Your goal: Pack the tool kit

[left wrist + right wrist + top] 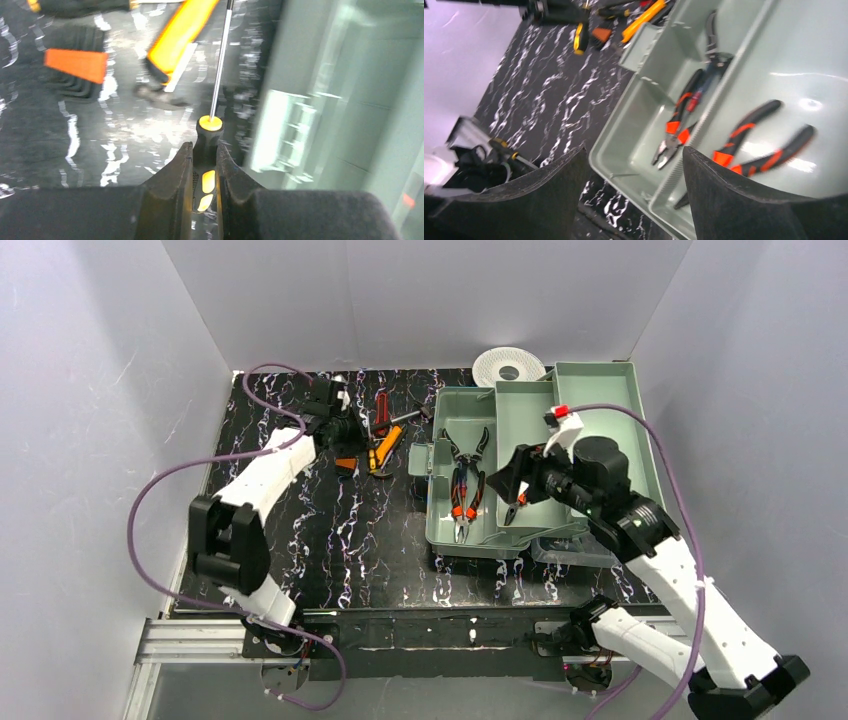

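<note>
The pale-green tool box (470,415) sits open on the black marbled table (330,540), right of centre in the top view, with the white spool (508,367) just beyond its upper edge. A clear lid (580,552) shows at the box's lower edge, partly under the right arm.

In the narrow compartment on the box's left side lies a pair of pliers with black and orange-red handles (684,117). A second pair (759,140) lies in the wider section, at the right of the right wrist view.

The right claw (634,155) hangs above the box, its fingers (744,200) spread wide with nothing between them.

The left claw (204,150) is in the upper left of the top view, well apart from the box. It is pressed together on the black-and-yellow handle of a screwdriver (210,123), whose thin steel shaft runs up the middle of the left wrist view. Whether the screwdriver is lifted off the table I cannot tell.

More loose tools lie near that claw: an orange-handled tool (182,30) at the top of the left wrist view, a red-handled tool (382,405) beyond it in the top view, and an orange piece (77,65) at upper left
</note>
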